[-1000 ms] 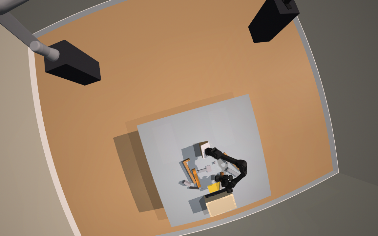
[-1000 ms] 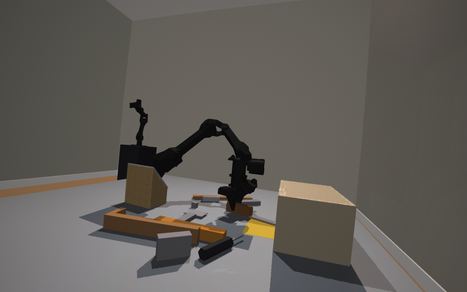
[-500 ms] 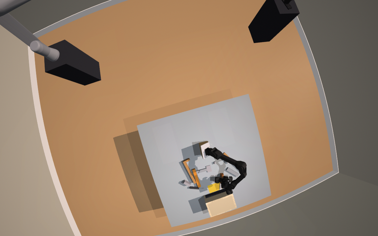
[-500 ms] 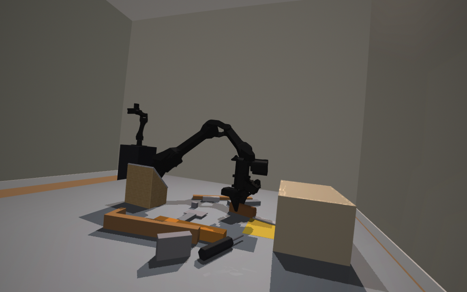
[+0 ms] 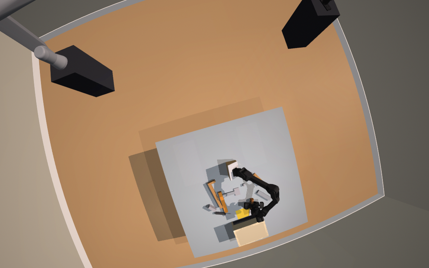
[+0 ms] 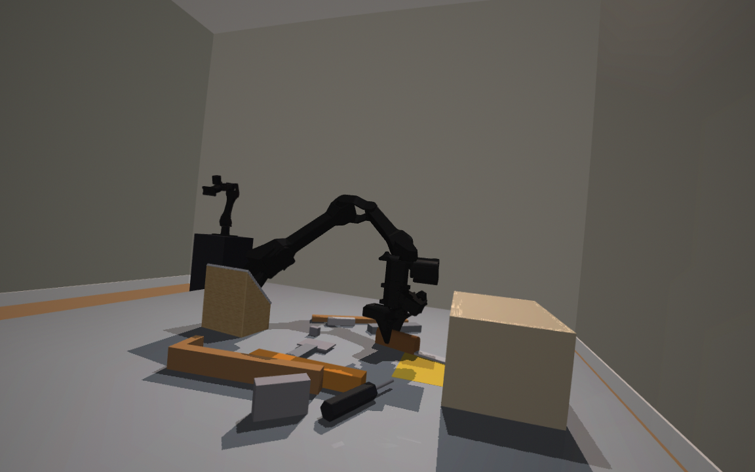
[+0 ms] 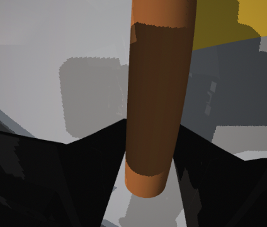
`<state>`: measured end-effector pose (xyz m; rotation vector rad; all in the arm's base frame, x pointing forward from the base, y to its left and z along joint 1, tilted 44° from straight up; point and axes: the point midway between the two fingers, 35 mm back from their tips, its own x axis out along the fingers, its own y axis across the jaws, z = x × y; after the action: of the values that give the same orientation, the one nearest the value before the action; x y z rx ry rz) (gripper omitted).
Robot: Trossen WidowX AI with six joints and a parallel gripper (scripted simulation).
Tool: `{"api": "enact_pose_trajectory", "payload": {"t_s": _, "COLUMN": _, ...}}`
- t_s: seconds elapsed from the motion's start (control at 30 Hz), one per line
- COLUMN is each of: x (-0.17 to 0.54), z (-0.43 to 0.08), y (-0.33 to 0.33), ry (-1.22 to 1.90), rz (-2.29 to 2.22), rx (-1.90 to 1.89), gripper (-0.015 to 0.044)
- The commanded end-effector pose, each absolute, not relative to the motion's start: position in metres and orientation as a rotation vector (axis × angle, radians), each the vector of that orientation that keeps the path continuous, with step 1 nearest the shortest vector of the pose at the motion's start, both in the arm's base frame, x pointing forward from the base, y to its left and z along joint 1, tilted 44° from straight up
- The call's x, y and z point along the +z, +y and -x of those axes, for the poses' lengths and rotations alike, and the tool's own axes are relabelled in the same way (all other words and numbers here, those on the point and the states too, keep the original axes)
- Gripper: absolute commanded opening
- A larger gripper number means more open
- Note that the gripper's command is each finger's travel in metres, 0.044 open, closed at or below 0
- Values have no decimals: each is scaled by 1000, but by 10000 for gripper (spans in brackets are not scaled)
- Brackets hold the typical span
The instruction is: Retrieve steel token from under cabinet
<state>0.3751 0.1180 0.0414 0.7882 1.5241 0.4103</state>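
My gripper [image 5: 251, 204] [image 6: 388, 339] [image 7: 150, 127] is shut on the orange-brown round handle [image 6: 405, 341] [image 7: 159, 94] of a tool, low over the table in front of the cabinet [image 5: 251, 233] [image 6: 509, 364]. The tool's thin grey shaft [image 6: 433, 358] runs from the handle towards the cabinet; its far end is hidden. The yellow marked area [image 5: 242, 214] [image 6: 427, 376] [image 7: 256, 12] lies against the cabinet's front, beside the tool and partly in shadow. The dark vent slots [image 5: 242, 220] are at the cabinet's front. The steel token cannot be made out in any view.
An orange L-shaped bar [image 5: 213, 194] [image 6: 239, 365], another orange bar [image 5: 223, 203] [image 6: 342, 378], a grey block [image 6: 280, 398] and a black-handled tool [image 6: 349, 401] lie to one side. A flat grey-headed tool [image 5: 236, 191] lies mid-table; a grey bar [image 5: 262, 194] lies near the arm.
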Motion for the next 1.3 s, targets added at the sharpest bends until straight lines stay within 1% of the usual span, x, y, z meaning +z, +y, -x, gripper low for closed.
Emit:
{"api": "enact_pose_trajectory", "payload": {"t_s": 0.0, "x": 42, "z": -380, "y": 118, "ry": 1520, "rz": -785, "rx": 417, "gripper": 0}}
{"api": "enact_pose_trajectory", "payload": {"t_s": 1.27, "x": 38, "z": -414, "y": 111, "ry": 1518, "rz": -784, "rx": 417, "gripper": 0}}
